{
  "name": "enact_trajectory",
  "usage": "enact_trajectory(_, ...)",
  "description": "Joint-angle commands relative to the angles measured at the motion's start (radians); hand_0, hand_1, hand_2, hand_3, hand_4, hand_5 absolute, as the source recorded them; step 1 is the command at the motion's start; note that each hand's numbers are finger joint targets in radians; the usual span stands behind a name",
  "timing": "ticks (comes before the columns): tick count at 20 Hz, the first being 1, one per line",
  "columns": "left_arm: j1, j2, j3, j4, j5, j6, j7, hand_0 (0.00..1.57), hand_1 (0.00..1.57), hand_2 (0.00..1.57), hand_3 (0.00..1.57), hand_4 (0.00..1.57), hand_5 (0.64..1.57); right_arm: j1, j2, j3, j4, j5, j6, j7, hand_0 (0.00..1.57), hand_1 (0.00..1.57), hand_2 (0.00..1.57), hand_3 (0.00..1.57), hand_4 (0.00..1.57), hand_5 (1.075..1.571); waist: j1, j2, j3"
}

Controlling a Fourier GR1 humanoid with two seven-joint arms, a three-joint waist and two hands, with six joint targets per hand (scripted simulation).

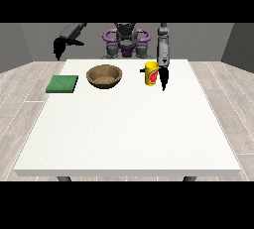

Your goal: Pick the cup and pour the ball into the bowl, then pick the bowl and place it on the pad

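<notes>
Yellow cup [151,73] upright on worktop [129,134], hand at view's right [163,77] just beside it, grip unclear; brown bowl [104,76] between cup and green pad [62,84]; other hand [58,49] raised, fingers unreadable

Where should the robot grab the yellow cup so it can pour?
Probably round the middle of its side. The yellow cup stands upright, and the hand at the view's right hangs just beside it, so coming in sideways from there suits its round wall.

pad [62,84] left | bowl [104,76] middle | cup [151,73] right | all on table [129,134]
</notes>
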Motion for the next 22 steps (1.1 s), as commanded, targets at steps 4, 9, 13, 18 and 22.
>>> enact_trajectory(4, 0.033, -0.016, -0.046, 0.044, -0.139, 0.272, -0.103, 1.29, 1.29, 1.57, 1.57, 1.40, 1.268, -0.032, -0.052, -0.034, -0.008, -0.051, 0.038, 0.051, 0.00, 0.00, 0.00, 0.00, 0.00, 1.570, -0.059, 0.024, -0.0036)
enact_trajectory(9, 0.029, -0.055, -0.053, 0.020, -0.166, 0.356, -0.087, 1.32, 1.32, 1.57, 1.57, 1.48, 1.252, -0.044, -0.100, -0.065, 0.014, -0.065, 0.077, 0.023, 0.00, 0.00, 0.00, 0.00, 0.00, 1.570, -0.075, 0.039, -0.0034)
enact_trajectory(13, 0.024, -0.040, -0.146, -0.017, -0.243, 0.339, 0.129, 1.31, 1.31, 1.57, 1.57, 1.49, 1.277, 0.009, -0.069, -0.046, 0.119, -0.007, 0.045, 0.028, 0.00, 0.00, 0.00, 0.00, 0.00, 1.569, 0.002, -0.130, -0.0024)
enact_trajectory(18, -0.047, 0.252, -0.182, -0.031, -0.395, 0.350, 0.340, 1.44, 1.44, 1.57, 1.57, 1.57, 1.321, 0.021, -0.074, -0.063, 0.154, -0.044, 0.046, 0.105, 0.00, 0.00, 0.00, 0.00, 0.00, 1.569, 0.036, -0.260, 0.0015)
enact_trajectory(22, -0.171, 0.324, -0.235, -0.017, -0.492, 0.334, 0.534, 1.46, 1.46, 1.57, 1.57, 1.57, 1.282, 0.022, -0.053, -0.044, 0.179, -0.016, 0.035, 0.079, 0.00, 0.00, 0.00, 0.00, 0.00, 1.568, 0.022, -0.266, -0.0009)
